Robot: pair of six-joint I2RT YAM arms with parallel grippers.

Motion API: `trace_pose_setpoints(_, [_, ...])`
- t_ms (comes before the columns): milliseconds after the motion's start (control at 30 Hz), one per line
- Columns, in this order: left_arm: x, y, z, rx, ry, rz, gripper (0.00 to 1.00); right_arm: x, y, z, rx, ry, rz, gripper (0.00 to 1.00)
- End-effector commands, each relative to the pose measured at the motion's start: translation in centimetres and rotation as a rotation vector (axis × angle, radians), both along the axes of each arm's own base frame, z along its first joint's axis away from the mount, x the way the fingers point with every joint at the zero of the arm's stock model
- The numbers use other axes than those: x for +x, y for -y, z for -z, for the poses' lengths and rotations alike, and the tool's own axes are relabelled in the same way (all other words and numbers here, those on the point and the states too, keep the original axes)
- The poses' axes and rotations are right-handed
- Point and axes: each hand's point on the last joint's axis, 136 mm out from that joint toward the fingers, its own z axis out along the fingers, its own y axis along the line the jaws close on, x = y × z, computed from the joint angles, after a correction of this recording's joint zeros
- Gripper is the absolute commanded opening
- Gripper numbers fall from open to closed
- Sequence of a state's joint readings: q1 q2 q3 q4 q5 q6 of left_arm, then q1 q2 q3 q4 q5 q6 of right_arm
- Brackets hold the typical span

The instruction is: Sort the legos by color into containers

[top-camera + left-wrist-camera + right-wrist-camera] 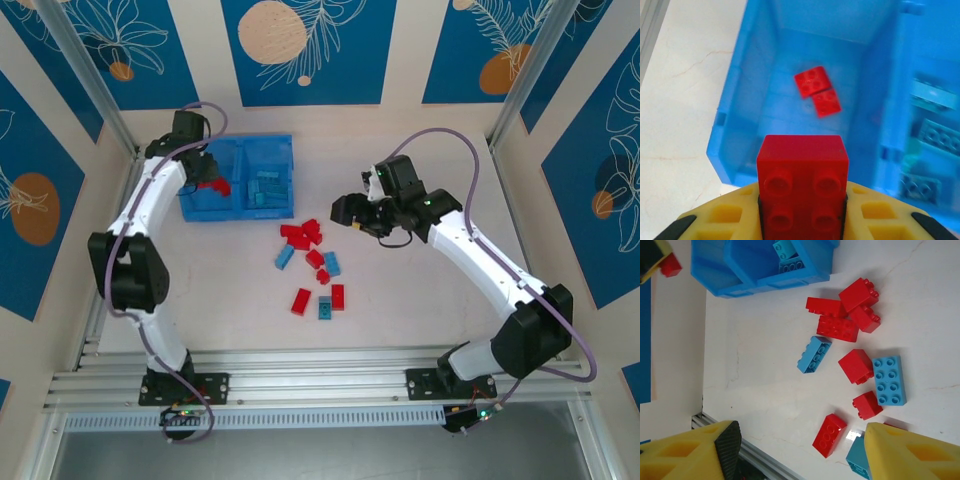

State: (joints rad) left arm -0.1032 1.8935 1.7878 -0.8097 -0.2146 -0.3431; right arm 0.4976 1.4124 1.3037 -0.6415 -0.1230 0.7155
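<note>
Over glossy blue tray, studded square red brick

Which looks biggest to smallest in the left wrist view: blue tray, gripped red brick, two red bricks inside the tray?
1. blue tray
2. gripped red brick, enlarged by nearness to the camera
3. two red bricks inside: alike, unranked

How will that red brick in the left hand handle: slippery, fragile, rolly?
Probably stiff: the red brick shows square edges though clamped in the left hand. Flat faces suggest it won't roll. Smooth plastic may slip a little.
</note>
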Motion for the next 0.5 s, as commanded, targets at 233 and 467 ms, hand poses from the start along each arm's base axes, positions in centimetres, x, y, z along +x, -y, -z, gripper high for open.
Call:
trace_pose_setpoints(233, [5.2, -2.4, 8.6, -0.086, -0.162, -0.183, 0.34, -0.3, 0.0, -2.4, 0.003, 0.022, 0.012, 0.68])
trace_pose_setpoints(467, [5.3, -2.1, 6.7, -0.139, -0.125, -0.156, 0.59, -0.1, 0.0, -2.2, -0.012, 0.027, 0.024, 0.68])
